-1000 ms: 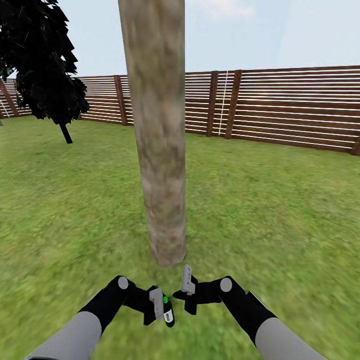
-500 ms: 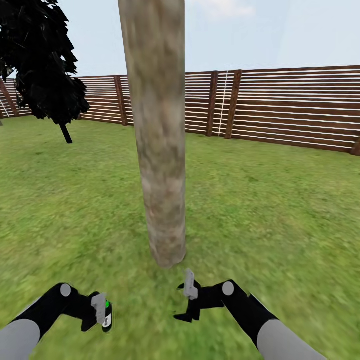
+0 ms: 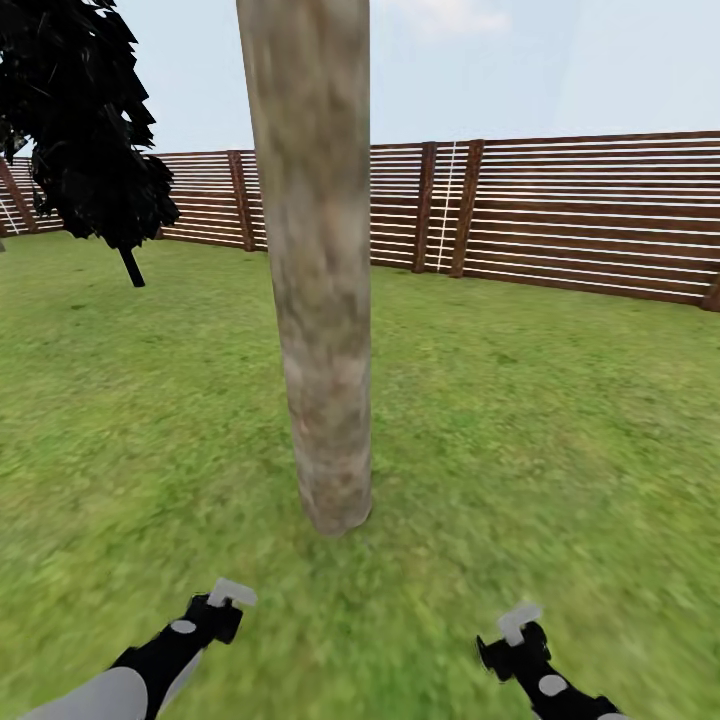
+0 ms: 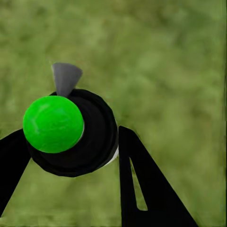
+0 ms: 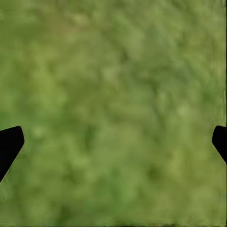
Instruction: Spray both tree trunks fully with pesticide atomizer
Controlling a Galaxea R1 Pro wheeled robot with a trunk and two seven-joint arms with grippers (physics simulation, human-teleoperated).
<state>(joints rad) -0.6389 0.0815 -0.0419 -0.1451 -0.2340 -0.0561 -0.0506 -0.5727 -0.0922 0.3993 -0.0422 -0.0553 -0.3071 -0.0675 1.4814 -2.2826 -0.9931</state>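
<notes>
A pale grey-brown mottled tree trunk rises straight ahead from the grass floor, close in front of me. My left gripper is low at the lower left of the head view, short of the trunk's base. In the left wrist view my left gripper is shut on the pesticide atomizer, a black bottle seen end-on with a bright green top and a small grey nozzle. My right gripper is low at the lower right. It is open over bare grass, its dark fingers wide apart.
A near-black conifer stands at the far left. A brown slatted wooden fence closes the lawn behind the trunk. Open grass lies on both sides of the trunk.
Both arms have pulled back and apart, from close together below the trunk to the lower corners of the view. The left gripper carried the atomizer with it. The camera has not moved.
</notes>
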